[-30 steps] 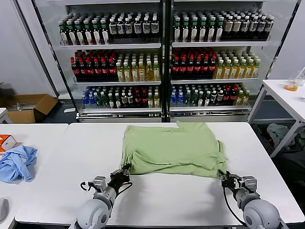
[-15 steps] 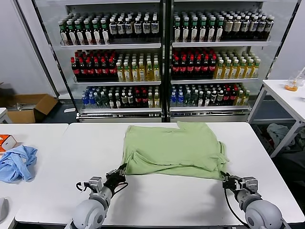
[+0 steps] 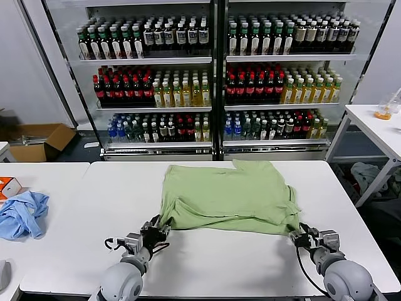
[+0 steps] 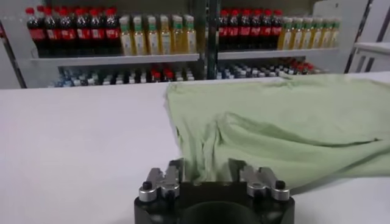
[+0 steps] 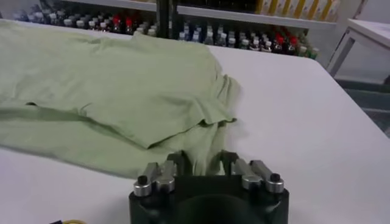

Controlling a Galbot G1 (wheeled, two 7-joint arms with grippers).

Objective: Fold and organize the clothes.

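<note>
- Left gripper [image 3: 158, 228]: fingers [image 4: 175, 170] parted, at the near left corner of the light green polo shirt [image 3: 227, 195] — fabric edge lies between them
- Right gripper [image 3: 299, 236]: fingers [image 5: 178, 162] likewise apart, at the shirt's near right corner, hem between them
- Shirt: spread partly folded on the white table [image 3: 75, 213], centre to far side
- Light blue cloth [image 3: 22, 214]: well apart, on the table to the left
- Bottle shelves [image 3: 216, 75] behind — stocked

I see my left gripper [image 4: 207, 176] low over the white table [image 4: 73, 140], fingers [image 4: 175, 170] spread, near hem of the green shirt [image 4: 286, 122] between them. Bottle shelves [image 4: 122, 58] behind
</note>
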